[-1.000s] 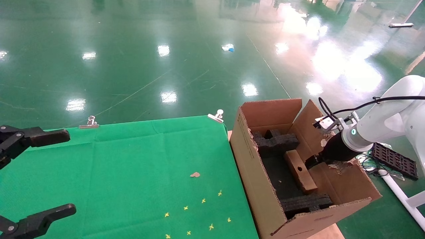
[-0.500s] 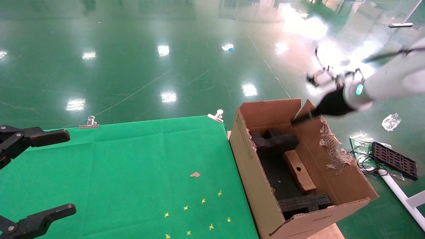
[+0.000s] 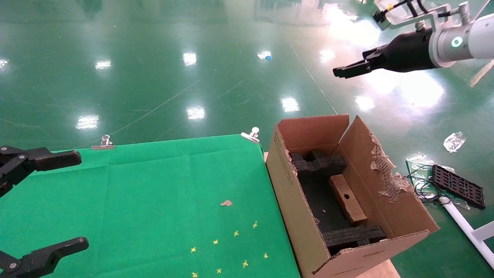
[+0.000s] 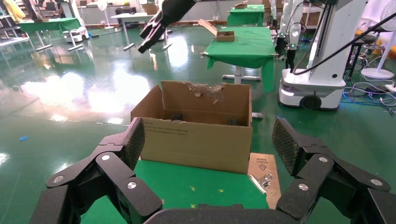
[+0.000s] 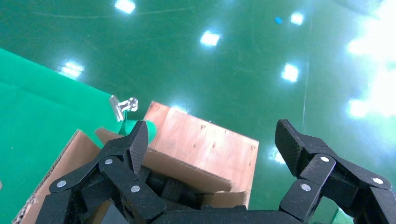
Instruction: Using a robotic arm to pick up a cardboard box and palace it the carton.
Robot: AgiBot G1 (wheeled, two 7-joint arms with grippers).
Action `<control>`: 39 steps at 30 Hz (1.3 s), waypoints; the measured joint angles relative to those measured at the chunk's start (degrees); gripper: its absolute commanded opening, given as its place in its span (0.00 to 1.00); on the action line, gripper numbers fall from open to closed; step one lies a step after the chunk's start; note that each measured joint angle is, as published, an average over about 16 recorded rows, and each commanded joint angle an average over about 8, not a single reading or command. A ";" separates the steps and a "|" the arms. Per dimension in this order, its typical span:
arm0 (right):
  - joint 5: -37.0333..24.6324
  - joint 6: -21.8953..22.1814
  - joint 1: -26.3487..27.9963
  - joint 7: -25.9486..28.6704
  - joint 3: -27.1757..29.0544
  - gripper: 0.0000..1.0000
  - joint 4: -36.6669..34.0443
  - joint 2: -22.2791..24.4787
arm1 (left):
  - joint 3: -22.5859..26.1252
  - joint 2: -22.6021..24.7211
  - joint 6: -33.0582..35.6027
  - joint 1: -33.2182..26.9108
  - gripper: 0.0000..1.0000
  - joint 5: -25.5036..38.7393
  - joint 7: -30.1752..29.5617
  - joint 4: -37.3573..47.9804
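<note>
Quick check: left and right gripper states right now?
Left gripper: open, empty, over the green table.
Right gripper: open, empty, raised above the carton.

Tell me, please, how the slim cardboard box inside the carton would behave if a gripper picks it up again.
The cardboard box looks flat-sided and straight-edged, so it is probably stiff and will not roll. Its surface appears matte, so it is less likely to slip between the fingers. It leans between black foam blocks in the carton, so lifting it could tip it.

A green cloth [image 3: 154, 193] covers the tabletop, and two shiny metal clips [image 3: 103, 143] hold its far edge. Little yellow crosses [image 3: 231, 247] and a small brown scrap [image 3: 226, 202] lie on it. A black grid tray [image 3: 457, 186] rests on the shiny green floor [image 3: 173, 58].
</note>
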 measured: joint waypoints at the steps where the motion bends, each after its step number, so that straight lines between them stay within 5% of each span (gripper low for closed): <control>1: 0.34 0.00 -0.26 -0.34 0.60 1.00 0.58 0.24 | 0.00 0.00 0.00 0.00 1.00 0.00 0.00 0.00; 39: 13.14 -15.36 -36.06 -9.23 42.64 1.00 36.71 7.10 | 0.08 -0.02 -0.01 -0.04 1.00 -0.06 0.05 0.05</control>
